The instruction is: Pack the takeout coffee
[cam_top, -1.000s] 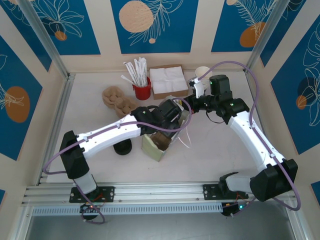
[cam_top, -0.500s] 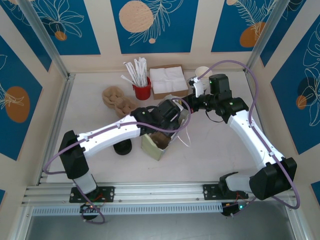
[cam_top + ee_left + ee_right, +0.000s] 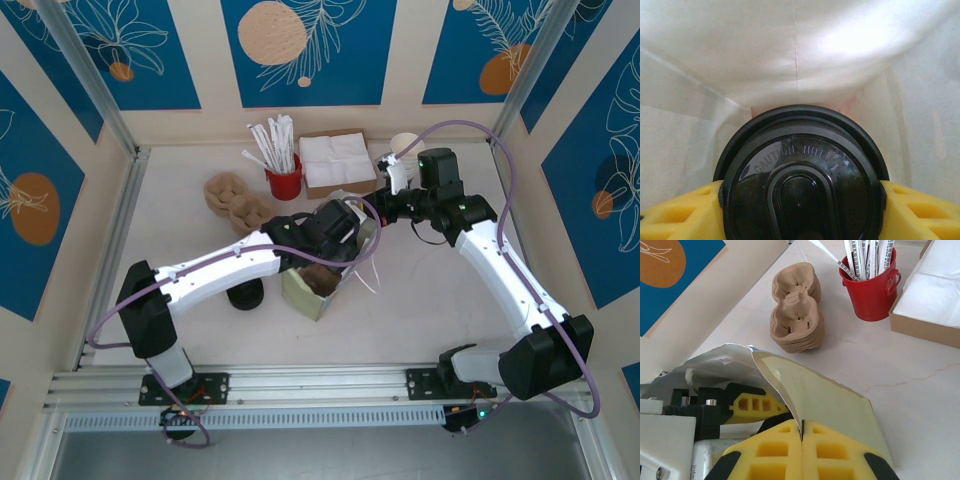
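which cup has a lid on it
The takeout coffee between the left fingers: black lid on. The stacked cream cups at the back have none.

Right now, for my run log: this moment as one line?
left jaws: gripping coffee inside bag | right jaws: shut on bag rim | step: coffee not yet released

Bag [image 3: 303, 292] sat at frame centre; takeout coffee [image 3: 800, 170] inside it, clasped in left gripper [image 3: 800, 212]. Right gripper [image 3: 802, 435] pinched bag edge. Upper centre, left to right: cup carriers [image 3: 232, 198], stick bucket [image 3: 283, 183], napkin box [image 3: 337, 163], stacked cups [image 3: 406, 146]. Lid piece [image 3: 245, 296] lay left of bag.
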